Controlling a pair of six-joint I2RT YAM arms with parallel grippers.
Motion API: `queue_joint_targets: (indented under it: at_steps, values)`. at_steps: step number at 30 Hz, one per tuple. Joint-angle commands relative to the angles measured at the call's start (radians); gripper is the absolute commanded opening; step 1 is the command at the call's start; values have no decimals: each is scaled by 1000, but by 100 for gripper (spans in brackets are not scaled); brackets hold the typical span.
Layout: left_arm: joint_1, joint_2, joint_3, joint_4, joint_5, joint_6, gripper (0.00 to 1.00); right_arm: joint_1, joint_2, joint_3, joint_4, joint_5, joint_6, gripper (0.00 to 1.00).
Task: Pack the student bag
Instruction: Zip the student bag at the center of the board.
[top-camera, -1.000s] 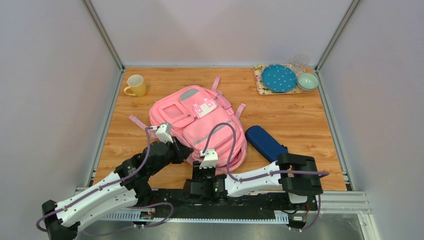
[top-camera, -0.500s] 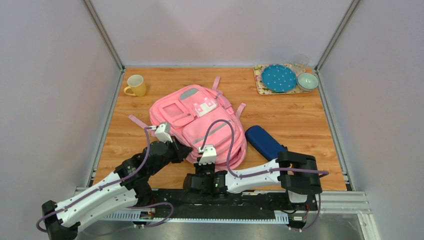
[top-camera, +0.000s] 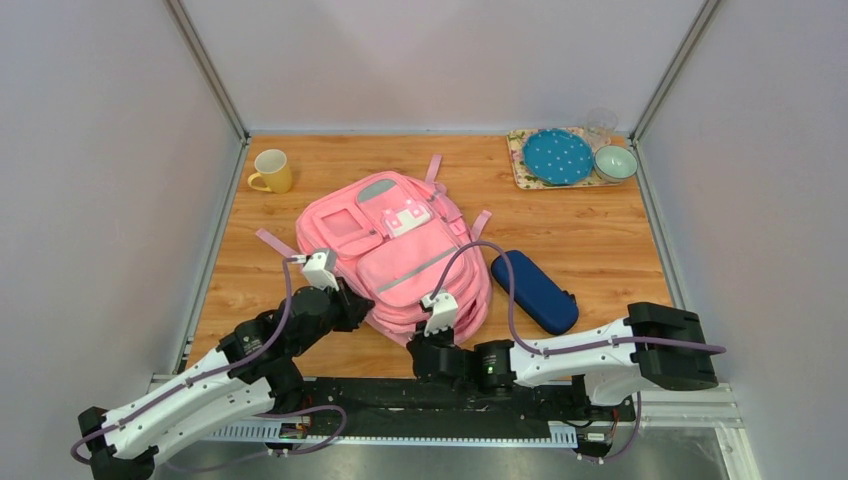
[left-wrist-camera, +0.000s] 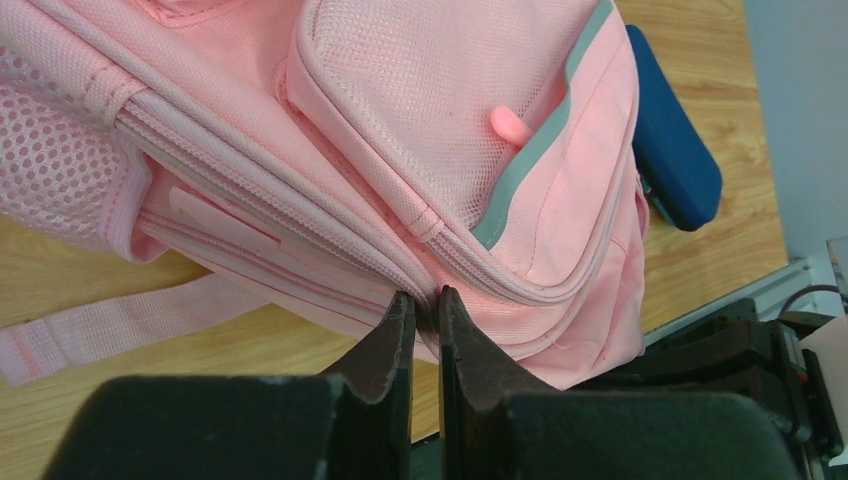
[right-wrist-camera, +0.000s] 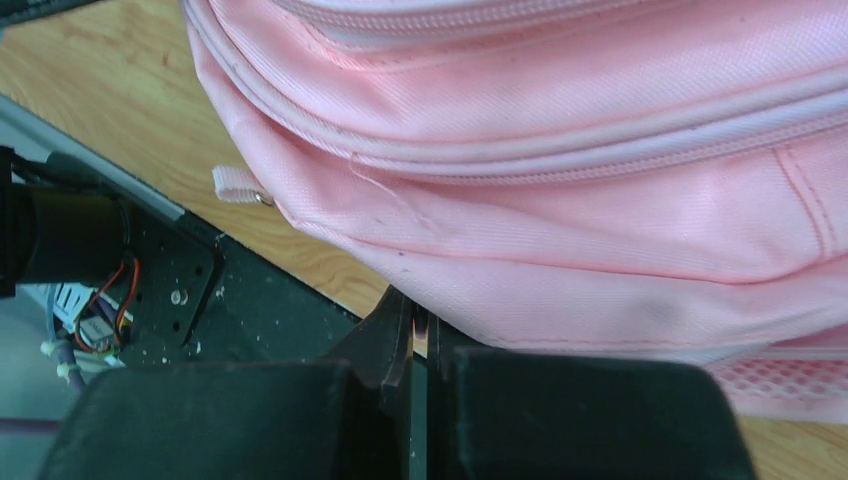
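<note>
The student bag (top-camera: 400, 250), a large pink backpack, lies flat in the middle of the table, front pockets up. My left gripper (top-camera: 352, 302) is at its near left side. In the left wrist view it (left-wrist-camera: 427, 302) is shut on a fold of the bag (left-wrist-camera: 470, 130) by the zip seam. My right gripper (top-camera: 432, 338) is at the bag's near edge. In the right wrist view it (right-wrist-camera: 420, 322) is shut on the hem of the bag (right-wrist-camera: 560, 200). A navy-blue zip pouch (top-camera: 533, 290) lies right of the bag and also shows in the left wrist view (left-wrist-camera: 672, 140).
A yellow mug (top-camera: 272, 171) stands at the back left. A flowered tray (top-camera: 523, 165) at the back right holds a blue plate (top-camera: 557, 155), a bowl (top-camera: 615, 162) and a glass (top-camera: 600, 124). Grey walls close in three sides. The arm bases' black rail (top-camera: 440, 395) runs along the near edge.
My right arm has swung its elbow out to the right and its gripper has moved right along the bag's near edge. The bag has shifted slightly. The navy pouch is now uncovered.
</note>
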Motion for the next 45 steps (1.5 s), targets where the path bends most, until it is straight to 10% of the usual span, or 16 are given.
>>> queue_joint_targets:
  at_steps: [1, 16, 20, 23, 45]
  values:
    - [0, -8, 91, -76, -119, 107, 0, 2, -41, -55, -35, -85, -23, 0]
    - [2, -59, 140, -303, -270, 95, 1, 1, -83, -69, -1, -203, -129, 0]
    - [2, -64, 142, -318, -202, 64, 55, 1, -76, -63, 43, -231, -143, 0]
    - [0, -70, 148, -328, -147, 16, 77, 1, -45, -32, 49, -234, -153, 0]
    - [2, -139, 9, -323, 58, -424, 81, -12, -33, -31, 99, -239, -150, 0]
